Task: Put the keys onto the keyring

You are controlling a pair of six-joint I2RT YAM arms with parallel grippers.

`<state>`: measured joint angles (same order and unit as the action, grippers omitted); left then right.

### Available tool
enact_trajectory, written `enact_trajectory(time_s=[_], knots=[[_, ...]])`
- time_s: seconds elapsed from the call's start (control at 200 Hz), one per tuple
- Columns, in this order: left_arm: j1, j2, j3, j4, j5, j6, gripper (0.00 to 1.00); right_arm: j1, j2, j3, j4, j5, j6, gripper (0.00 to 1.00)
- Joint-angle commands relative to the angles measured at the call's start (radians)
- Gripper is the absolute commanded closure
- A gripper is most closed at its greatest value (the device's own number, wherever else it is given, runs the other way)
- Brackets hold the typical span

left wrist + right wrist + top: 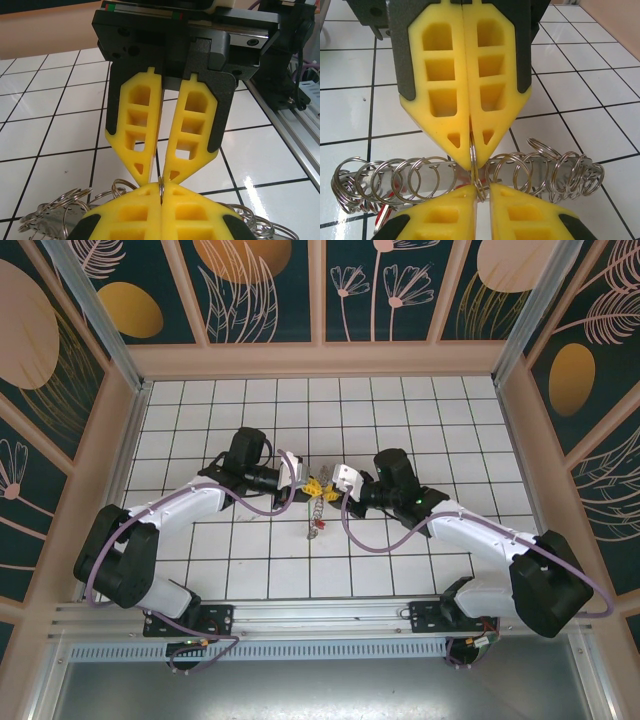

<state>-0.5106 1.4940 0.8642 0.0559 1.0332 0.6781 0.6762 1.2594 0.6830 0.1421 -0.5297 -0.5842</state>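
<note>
My left gripper (470, 161) is pressed shut, its yellow pads pinching the thin wire of one small loop (161, 186), which stands edge-on between the two sets of tips. My right gripper (483, 194) faces it tip to tip. Its fingers are only narrowly apart, with a slit of white tile showing between them. The loop's wire lies in that slit against one pad, and I don't think it is clamped.

The rest of the keyring (540, 170) trails from that loop as a row of silvery loops held up in the air at the tips. From above it runs both ways from the meeting grippers, toward the far and near edges of the table (200, 400), around its middle. A red-headed key (321, 525) lies at the near end of that trail, touching or very close to the metal; I can't tell whether it is threaded on.

I judge the step in hand to be steadying or prising this loop. To do it well, I'd hold the left pinch firm and close the right slowly and squarely on the wire. I'd avoid twisting, since a wire this thin could slip out of foam pads.
</note>
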Motion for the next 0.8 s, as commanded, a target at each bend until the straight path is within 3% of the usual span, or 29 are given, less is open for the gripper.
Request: enact_trajectory(time_s=[0.0,0.535,0.796], knots=[[-0.003,-0.001,0.026,0.004,0.053,0.022,1.00,-0.003,-0.001,0.011,0.080,-0.056,0.022,0.84],[-0.003,-0.014,0.006,0.055,0.055,-0.017,1.00,-0.004,-0.017,0.007,0.092,-0.092,0.035,0.78],[-0.003,-0.010,0.007,0.062,0.049,-0.025,1.00,-0.012,-0.023,-0.006,0.107,-0.114,0.045,0.81]])
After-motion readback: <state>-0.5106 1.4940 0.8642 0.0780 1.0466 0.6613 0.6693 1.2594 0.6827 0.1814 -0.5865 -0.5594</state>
